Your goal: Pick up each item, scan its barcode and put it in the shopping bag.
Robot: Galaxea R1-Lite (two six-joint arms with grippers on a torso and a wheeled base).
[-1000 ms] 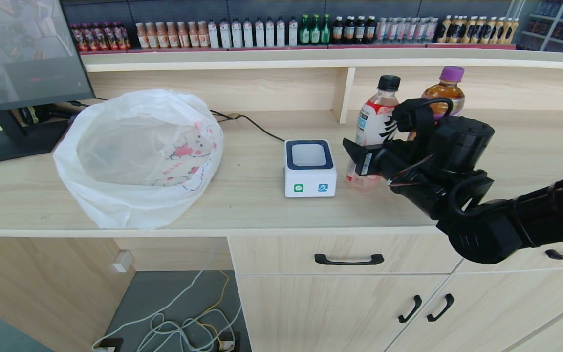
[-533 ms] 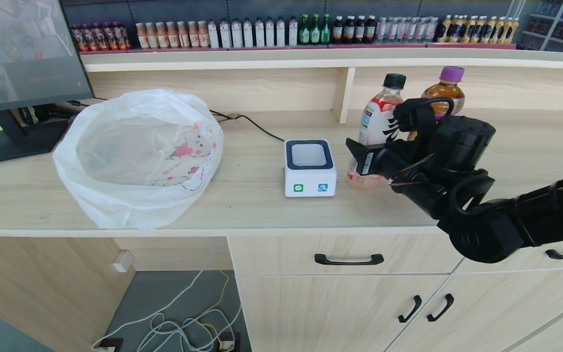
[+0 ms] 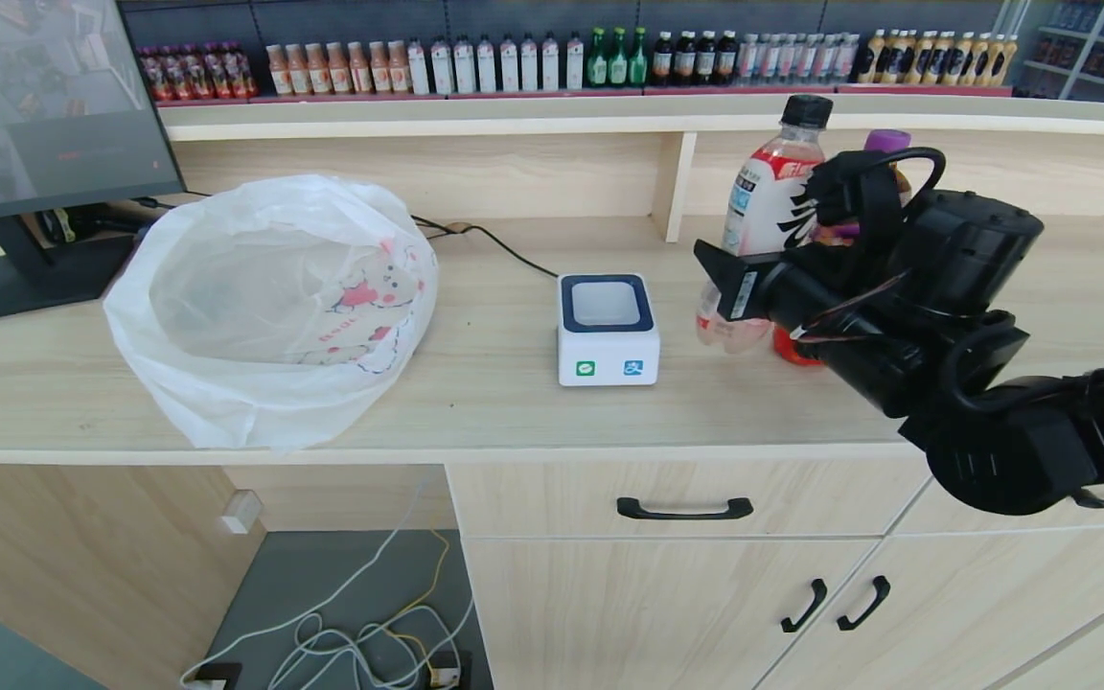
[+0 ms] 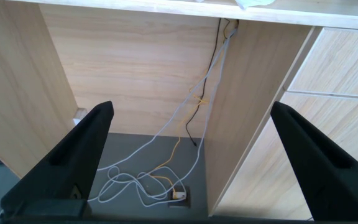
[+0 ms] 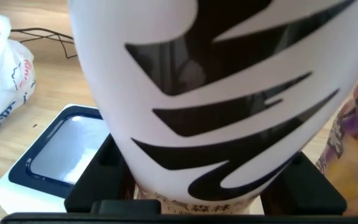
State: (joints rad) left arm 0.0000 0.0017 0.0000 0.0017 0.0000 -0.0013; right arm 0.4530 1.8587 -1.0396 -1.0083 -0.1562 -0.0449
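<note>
Purple-capped bottle (image 3: 885, 140) — behind right gripper's (image 3: 746, 292) pink drink (image 3: 765, 206)

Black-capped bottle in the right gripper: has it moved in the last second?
Yes. The black-capped bottle rose, its cap now level with the counter's raised ledge, and shifted slightly right, away from the scanner.
</note>
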